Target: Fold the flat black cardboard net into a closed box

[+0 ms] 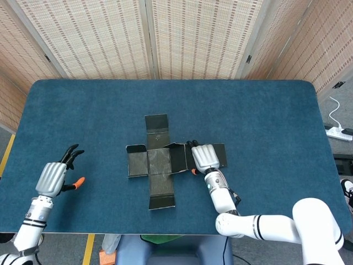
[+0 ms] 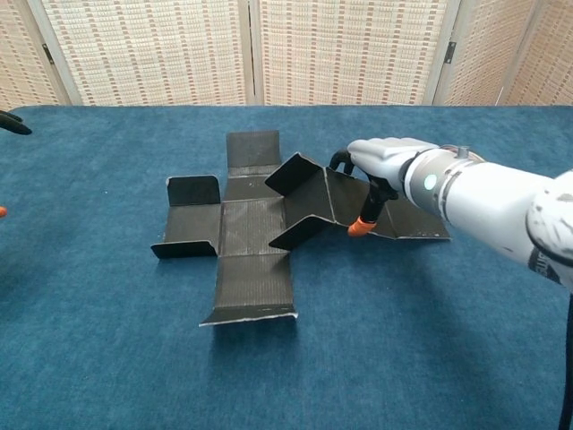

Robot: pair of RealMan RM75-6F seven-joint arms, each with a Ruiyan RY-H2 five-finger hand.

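The black cardboard net (image 1: 157, 164) lies cross-shaped in the middle of the blue table. In the chest view the net (image 2: 251, 231) has its right panel (image 2: 304, 195) tilted up off the cloth, side flaps raised. My right hand (image 1: 205, 158) grips this panel at the fold to the outer right flap (image 2: 416, 224), which stays flat. In the chest view the right hand (image 2: 387, 159) has fingers hooked over the far edge and the orange-tipped thumb down at the near edge. My left hand (image 1: 54, 178) hovers open at the table's left, far from the net, holding nothing.
The blue cloth table (image 1: 265, 110) extends wide around the net on all sides. Woven screens (image 1: 193, 38) stand behind its far edge. A white power strip (image 1: 339, 132) lies on the floor off the right side.
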